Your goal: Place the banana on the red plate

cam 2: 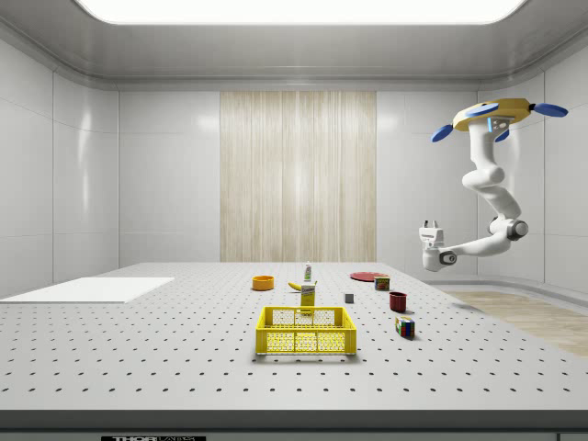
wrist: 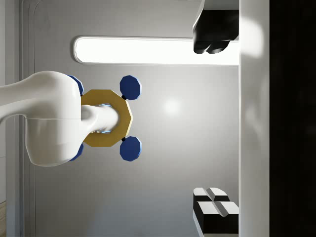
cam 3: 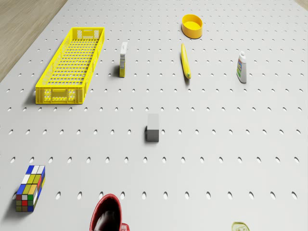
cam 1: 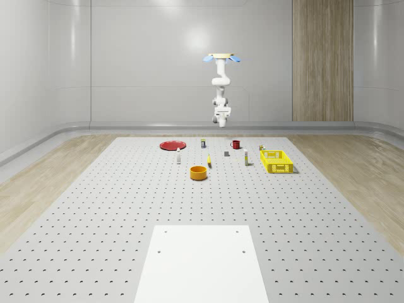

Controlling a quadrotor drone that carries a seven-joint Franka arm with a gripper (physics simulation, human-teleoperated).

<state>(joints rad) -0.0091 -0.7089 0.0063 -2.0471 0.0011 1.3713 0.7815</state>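
Note:
The banana (cam 1: 209,161) (cam 2: 294,287) (cam 3: 185,61) lies flat on the perforated table between the orange bowl and a small carton. The red plate (cam 1: 172,146) (cam 2: 366,276) sits bare at the table's far side, towards the whole-scene view's left. My drone (cam 1: 221,58) (cam 2: 496,115) hovers high above the table's far edge, near the red mug. Its arm hangs folded, holding the gripper (cam 1: 221,113) (cam 2: 429,226) (wrist: 213,123) well above the table and far from the banana. The fingers (wrist: 213,39) point upwards, stand wide apart and hold nothing.
On the table stand a yellow basket (cam 1: 276,161) (cam 3: 71,65), an orange bowl (cam 1: 199,172) (cam 3: 192,25), a white bottle (cam 1: 178,158) (cam 3: 242,67), a carton (cam 3: 123,59), a grey block (cam 3: 152,127), a red mug (cam 1: 235,144) (cam 3: 108,216) and a colour cube (cam 3: 30,188). A white panel (cam 1: 202,262) lies at the near edge.

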